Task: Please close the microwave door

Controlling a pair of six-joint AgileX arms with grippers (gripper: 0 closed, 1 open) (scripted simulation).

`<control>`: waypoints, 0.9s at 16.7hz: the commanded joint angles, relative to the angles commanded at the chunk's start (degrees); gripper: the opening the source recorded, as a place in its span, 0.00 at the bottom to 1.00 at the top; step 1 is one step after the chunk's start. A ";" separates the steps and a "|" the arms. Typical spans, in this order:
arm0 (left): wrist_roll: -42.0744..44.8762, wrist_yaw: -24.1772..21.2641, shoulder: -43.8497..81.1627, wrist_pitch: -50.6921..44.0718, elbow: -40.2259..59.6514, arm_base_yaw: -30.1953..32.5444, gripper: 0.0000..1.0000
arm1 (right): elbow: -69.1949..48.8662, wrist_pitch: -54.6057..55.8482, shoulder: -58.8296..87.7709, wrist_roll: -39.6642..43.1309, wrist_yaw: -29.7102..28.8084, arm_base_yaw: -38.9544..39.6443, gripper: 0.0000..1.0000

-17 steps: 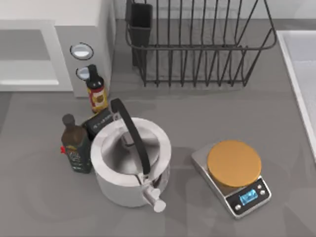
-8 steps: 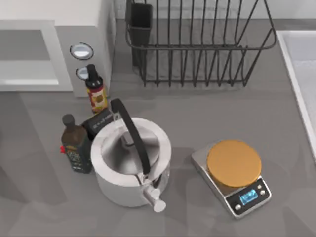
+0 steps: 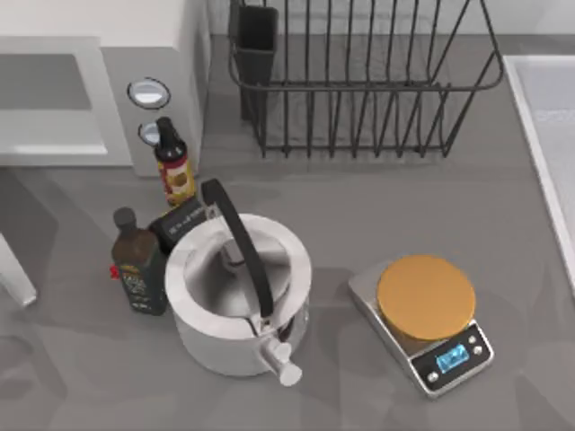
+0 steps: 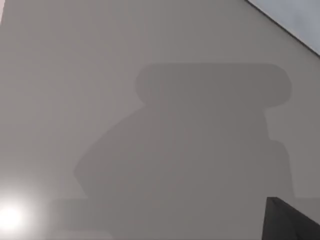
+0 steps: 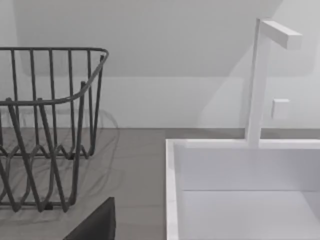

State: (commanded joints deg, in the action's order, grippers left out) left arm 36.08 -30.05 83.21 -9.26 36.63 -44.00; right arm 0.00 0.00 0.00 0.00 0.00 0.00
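Observation:
The microwave (image 3: 153, 54) stands at the table's back left, its grey cavity (image 3: 45, 99) open to the front beside the panel with two round knobs (image 3: 148, 92). A slanted white strip, the microwave door's edge (image 3: 13, 269), juts in at the top view's left edge, swung well out from the cavity. In the left wrist view the flat grey tabletop lies with a blocky shadow on it. A dark corner of my left gripper (image 4: 292, 220) shows beside it. A dark corner of my right gripper (image 5: 97, 222) shows near the rack and sink.
In front of the knob panel stand two bottles (image 3: 172, 162) (image 3: 137, 265), a small dark box (image 3: 180, 220) and a white kettle (image 3: 238, 292). A black wire dish rack (image 3: 359, 81) is at the back. A scale (image 3: 427, 319) sits front right, and a white sink (image 5: 240, 190) lies at the right edge.
The white door edge has swung into the top view at the left edge, and the shadows on the table's left side have shifted. Bottles, kettle and scale have not moved.

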 joint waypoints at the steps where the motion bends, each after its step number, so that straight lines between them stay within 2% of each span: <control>1: -2.45 1.40 -3.05 0.85 -2.30 2.83 0.00 | 0.00 0.00 0.00 0.00 0.00 0.00 1.00; 5: -9.70 5.89 -10.70 3.58 -9.42 10.40 0.00 | 0.00 0.00 0.00 0.00 0.00 0.00 1.00; 11: -10.81 6.60 -11.21 3.73 -9.72 11.46 0.00 | 0.00 0.00 0.00 0.00 0.00 0.00 1.00; 15: -17.13 12.16 -14.29 4.14 -11.51 19.67 0.00 | 0.00 0.00 0.00 0.00 0.00 0.00 1.00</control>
State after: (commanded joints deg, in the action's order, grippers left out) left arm 18.95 -17.89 68.92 -5.12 25.12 -24.33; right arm 0.00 0.00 0.00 0.00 0.00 0.00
